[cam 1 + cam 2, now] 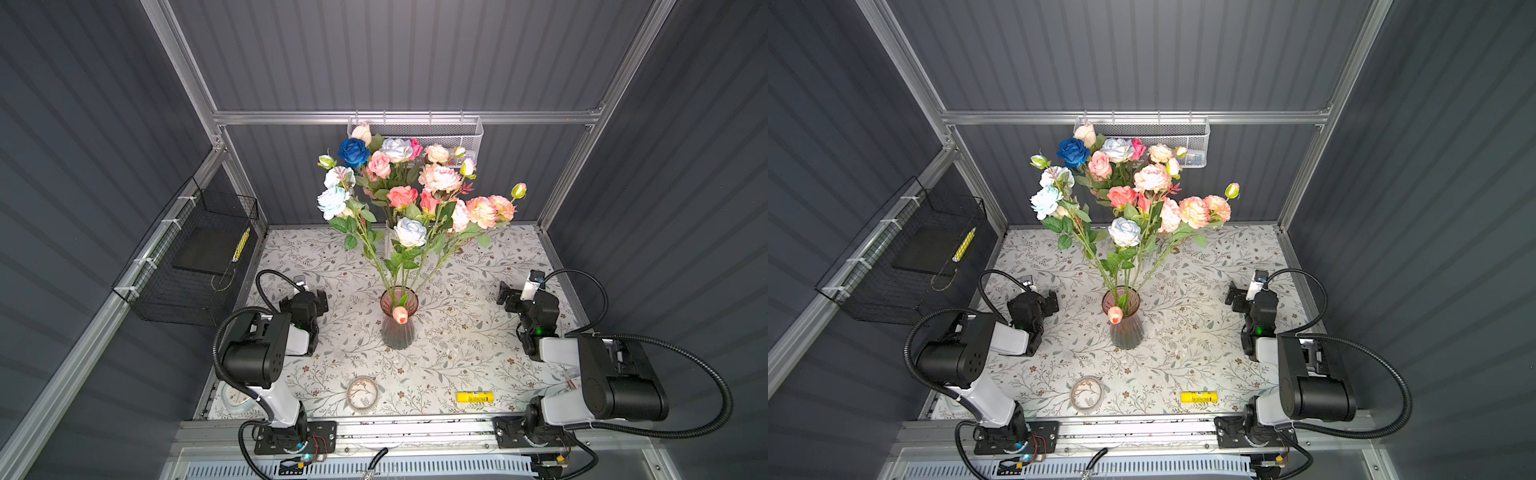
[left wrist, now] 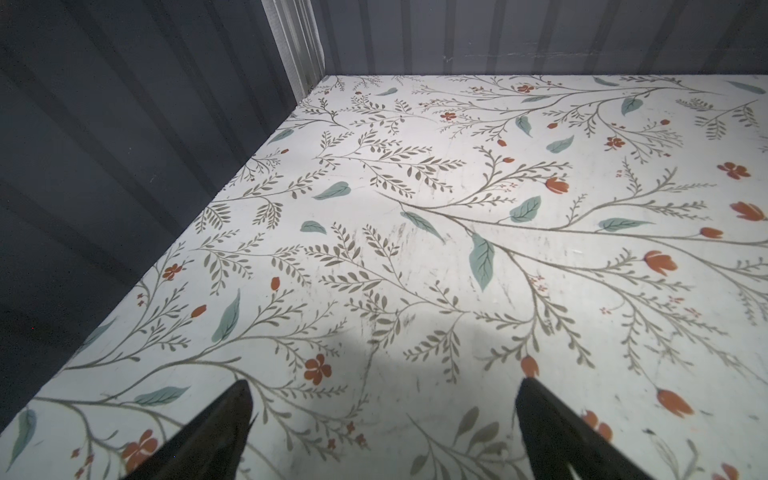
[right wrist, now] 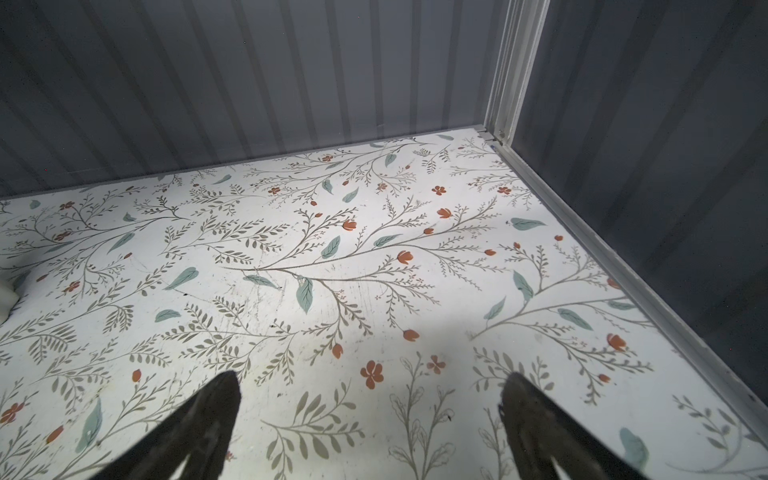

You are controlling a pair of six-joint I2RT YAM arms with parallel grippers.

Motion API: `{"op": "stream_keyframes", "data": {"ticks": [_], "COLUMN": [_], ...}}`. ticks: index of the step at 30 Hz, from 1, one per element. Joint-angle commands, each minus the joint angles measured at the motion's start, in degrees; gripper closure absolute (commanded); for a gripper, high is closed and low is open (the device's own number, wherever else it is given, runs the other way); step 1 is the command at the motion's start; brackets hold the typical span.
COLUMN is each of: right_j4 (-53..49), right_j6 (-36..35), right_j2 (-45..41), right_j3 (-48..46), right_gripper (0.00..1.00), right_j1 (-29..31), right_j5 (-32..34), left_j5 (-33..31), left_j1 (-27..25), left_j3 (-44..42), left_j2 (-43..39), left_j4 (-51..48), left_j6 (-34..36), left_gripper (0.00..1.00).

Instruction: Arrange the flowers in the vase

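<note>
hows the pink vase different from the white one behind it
The pink vase is see-through tinted glass with ribbed sides; the white vase looks opaque. The pink vase stands in plain sight in front; the white vase is farther back, mostly hidden behind the flowers. A pink bud hangs at the pink vase's neck; none shows on the white vase. Both stand upright and seem to hold stems.

No text, brand or number can be read anywhere. The yellow stick (image 1: 475, 397) on the bench (image 1: 457, 316), nearer the front edge than the right hand (image 1: 505, 296), carries dark print too small to make out. The yellow strip (image 1: 241, 244) in the black wire basket (image 1: 166, 299), outward of the left hand (image 1: 322, 297), bears equally illegible dark marks.
</note>
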Motion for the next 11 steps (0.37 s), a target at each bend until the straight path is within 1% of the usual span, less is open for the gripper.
{"op": "stream_keyframes", "data": {"ticks": [1,11], "right_j4": [1.81,1.79], "right_j6": [0.34,0.21], "right_j2": [-0.01,-0.1], "right_j3": [-0.05,-0.11], "right_gripper": [0.01,0.01], "right_j1": [0.23,0.27], "right_j5": [1.0,0.98], "left_j5": [0.07,0.08], "left_j1": [-0.13,-0.13], "left_j3": [1.02,0.96], "left_j2": [0.16,0.18], "left_j4": [0.8,0.84], "left_j6": [-0.84,-0.83], "left_gripper": [0.0,0.0]}}
